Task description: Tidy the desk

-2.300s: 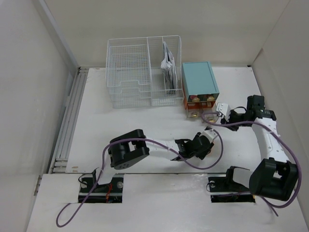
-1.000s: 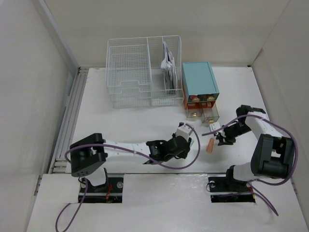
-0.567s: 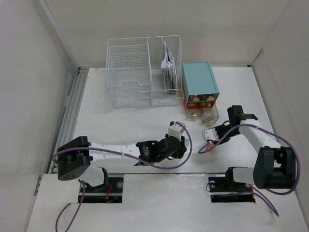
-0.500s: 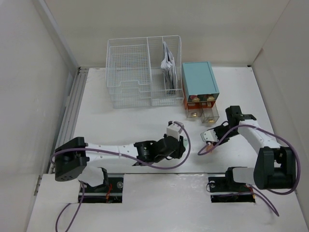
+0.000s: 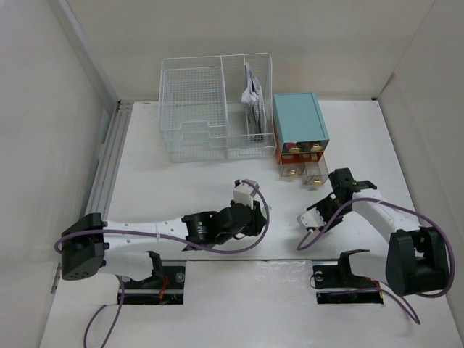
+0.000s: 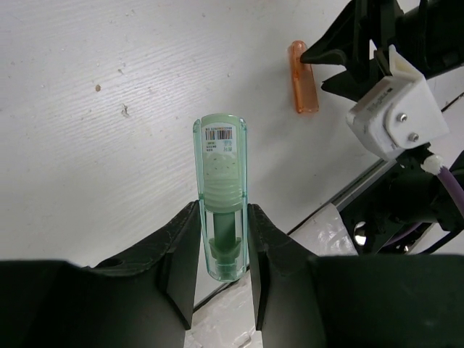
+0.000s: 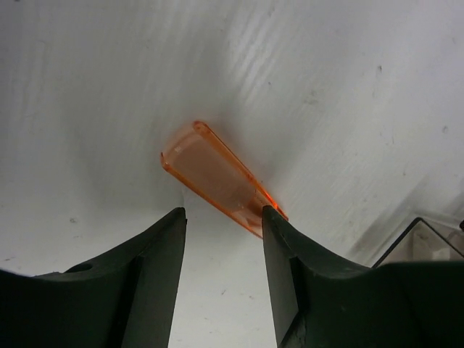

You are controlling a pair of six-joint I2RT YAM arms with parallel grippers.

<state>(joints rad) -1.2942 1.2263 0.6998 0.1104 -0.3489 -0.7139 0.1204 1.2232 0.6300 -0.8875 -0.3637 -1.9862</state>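
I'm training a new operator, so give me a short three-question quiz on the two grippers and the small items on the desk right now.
1. True or false: the left gripper is holding the green tube.
2. The orange piece is: A in the left gripper, B lying on the desk, C stacked on the tube.
3. Fill in: the right gripper has its jaws ____ either side of the orange piece.

Key: 1 true; 2 B; 3 open.
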